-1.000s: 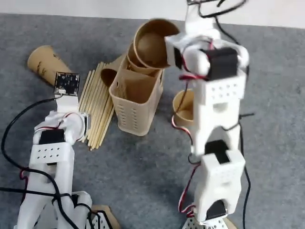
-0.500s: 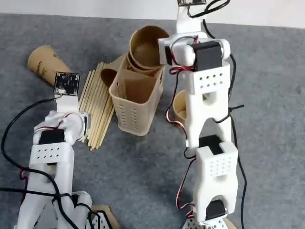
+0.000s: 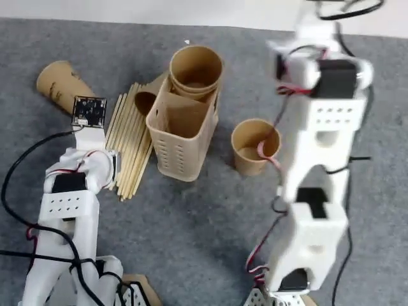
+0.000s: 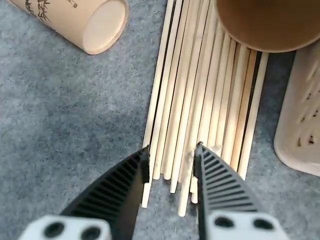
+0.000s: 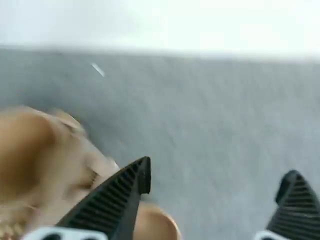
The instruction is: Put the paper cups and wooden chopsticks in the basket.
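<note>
A beige slotted basket (image 3: 180,139) stands mid-table with stacked paper cups (image 3: 196,69) nested in its far end. Another cup (image 3: 254,146) stands upright to the basket's right, one lies on its side (image 3: 60,85) at far left, and one lies against the basket's far-left corner (image 3: 146,99). Wooden chopsticks (image 3: 130,139) lie in a bundle left of the basket. My left gripper (image 4: 171,155) is open, its fingertips straddling the near ends of the chopsticks (image 4: 200,100). My right gripper (image 5: 217,176) is open wide over bare carpet, right of the stacked cups (image 5: 35,150).
Grey carpet covers the table. The left arm (image 3: 71,191) stands at the near left and the right arm (image 3: 317,102) rises at the right, beside the upright cup. The basket's wall (image 4: 302,115) lies close to the chopsticks. A white wall strip runs along the far edge.
The right arm let go of the cup, which now sits nested upright in the basket's stack, and swung away to the right. The left arm has stayed still.
</note>
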`<state>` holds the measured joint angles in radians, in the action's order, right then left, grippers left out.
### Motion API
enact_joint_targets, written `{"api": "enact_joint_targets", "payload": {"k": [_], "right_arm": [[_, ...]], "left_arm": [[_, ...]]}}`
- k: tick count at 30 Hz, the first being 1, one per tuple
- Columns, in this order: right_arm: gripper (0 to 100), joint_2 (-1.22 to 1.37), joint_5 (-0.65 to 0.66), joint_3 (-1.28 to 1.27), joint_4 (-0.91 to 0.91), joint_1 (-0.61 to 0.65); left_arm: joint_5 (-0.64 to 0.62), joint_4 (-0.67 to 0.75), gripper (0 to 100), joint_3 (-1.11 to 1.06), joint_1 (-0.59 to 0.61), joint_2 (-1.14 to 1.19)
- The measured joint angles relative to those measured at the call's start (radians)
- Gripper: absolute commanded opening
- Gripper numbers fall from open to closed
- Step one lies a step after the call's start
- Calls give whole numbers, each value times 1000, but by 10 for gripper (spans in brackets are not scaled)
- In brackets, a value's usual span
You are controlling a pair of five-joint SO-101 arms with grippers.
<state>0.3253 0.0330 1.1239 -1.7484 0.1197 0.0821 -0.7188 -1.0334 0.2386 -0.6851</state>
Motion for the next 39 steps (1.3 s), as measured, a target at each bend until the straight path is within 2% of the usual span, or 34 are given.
{"api": "enact_joint_targets", "payload": {"k": [4, 8, 14, 16, 19, 21, 26, 33, 37, 39], "right_arm": [[345, -164, 78, -460, 15, -26], [345, -230, 103, -879, 146, -25], [329, -250, 104, -1237, 362, -23], [237, -250, 104, -1287, 404, -28], [0, -252, 104, -1307, 427, -29], [36, -259, 104, -1301, 430, -29], [6, -288, 106, -1108, 310, -29], [5, -365, 89, -514, 38, -29], [5, -381, 17, -146, 17, -21], [5, -388, -11, -25, 21, 32]], "left_arm": [[0, 0, 175, 0, 0, 0], [0, 3, 175, 0, 0, 0], [0, 3, 175, 0, 0, 0], [0, 3, 175, 0, 0, 0], [0, 3, 175, 0, 0, 0], [0, 3, 175, 0, 0, 0], [0, 3, 175, 0, 0, 0], [0, 3, 175, 0, 0, 0], [0, 3, 175, 0, 0, 0], [0, 3, 175, 0, 0, 0]]}}
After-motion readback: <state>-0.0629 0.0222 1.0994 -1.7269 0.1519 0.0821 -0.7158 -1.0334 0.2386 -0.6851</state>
